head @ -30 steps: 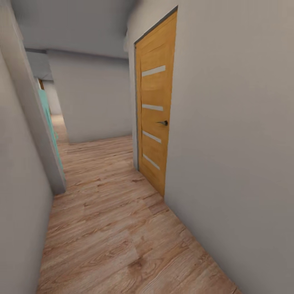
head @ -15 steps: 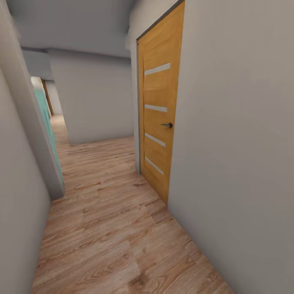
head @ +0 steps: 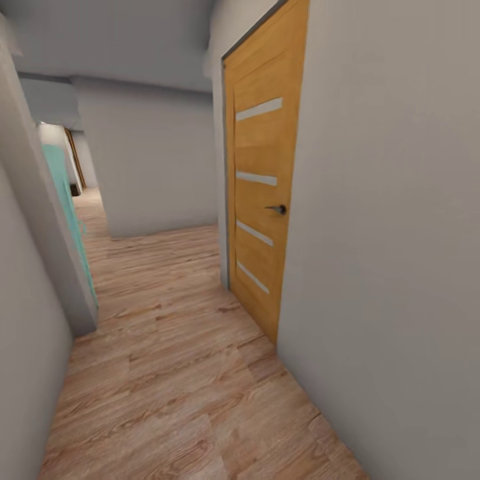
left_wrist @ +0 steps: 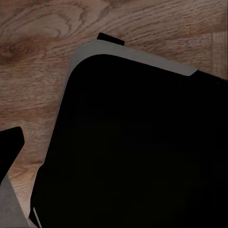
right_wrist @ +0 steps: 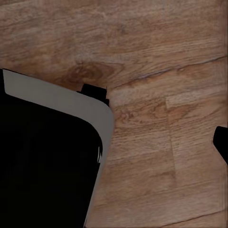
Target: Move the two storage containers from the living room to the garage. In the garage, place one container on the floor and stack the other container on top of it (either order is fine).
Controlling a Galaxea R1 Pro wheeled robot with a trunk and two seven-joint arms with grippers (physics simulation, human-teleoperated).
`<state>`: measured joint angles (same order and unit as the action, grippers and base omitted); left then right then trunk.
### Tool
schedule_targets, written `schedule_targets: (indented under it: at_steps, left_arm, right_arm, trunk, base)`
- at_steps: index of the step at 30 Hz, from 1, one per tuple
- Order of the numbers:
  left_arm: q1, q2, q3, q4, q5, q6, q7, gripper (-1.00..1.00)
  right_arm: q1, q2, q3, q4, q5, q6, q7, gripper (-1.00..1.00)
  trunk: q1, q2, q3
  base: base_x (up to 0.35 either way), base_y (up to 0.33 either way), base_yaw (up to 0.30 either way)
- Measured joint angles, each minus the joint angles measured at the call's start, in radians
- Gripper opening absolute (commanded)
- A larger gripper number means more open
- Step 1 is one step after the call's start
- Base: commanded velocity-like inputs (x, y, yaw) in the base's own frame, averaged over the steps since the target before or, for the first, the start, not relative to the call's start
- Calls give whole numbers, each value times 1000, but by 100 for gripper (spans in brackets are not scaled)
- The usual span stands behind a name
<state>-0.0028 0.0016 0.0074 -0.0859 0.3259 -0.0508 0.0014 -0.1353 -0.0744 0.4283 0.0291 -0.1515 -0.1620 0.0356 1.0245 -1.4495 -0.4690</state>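
The two storage containers are out of view, and so is the garage. I am in a narrow hallway with a light wood-plank floor (head: 173, 373). In the left wrist view, my black, grey-rimmed body (left_wrist: 142, 152) hangs over the planks, with one dark fingertip (left_wrist: 10, 147) at the picture's edge. In the right wrist view the same body (right_wrist: 47, 161) shows beside bare planks, with a dark fingertip (right_wrist: 221, 142) at the edge. Neither view shows whether the fingers are open or shut, and nothing shows between them.
An orange wooden door (head: 263, 193) with pale strips and a dark handle (head: 279, 209) stands shut in the right wall (head: 393, 233). A grey wall corner (head: 47, 253) juts in at left with a teal panel (head: 67, 207) behind it. A far wall (head: 153, 160) ends the hallway, which opens to its left.
The whole picture has shifted as I roll forward. The orange door looks larger and closer on the right, and more of the passage past the teal panel shows.
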Motion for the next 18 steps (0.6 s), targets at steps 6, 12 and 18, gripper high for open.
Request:
schedule_targets:
  at_steps: [6,12,18]
  left_arm:
    - [0,0,0,0,0,0,0,100]
    - [0,0,0,0,0,0,0,100]
    - [0,0,0,0,0,0,0,100]
  right_arm:
    - [0,-1,-2,0,-2,-2,-2,100]
    - [0,-2,-2,0,1,-3,-2,100]
    - [0,-1,-2,0,1,-3,-2,100]
  trunk:
    - [0,0,0]
    - [0,0,0]
    - [0,0,0]
  base:
    - [321,0,227]
    - [321,0,270]
    - [321,0,274]
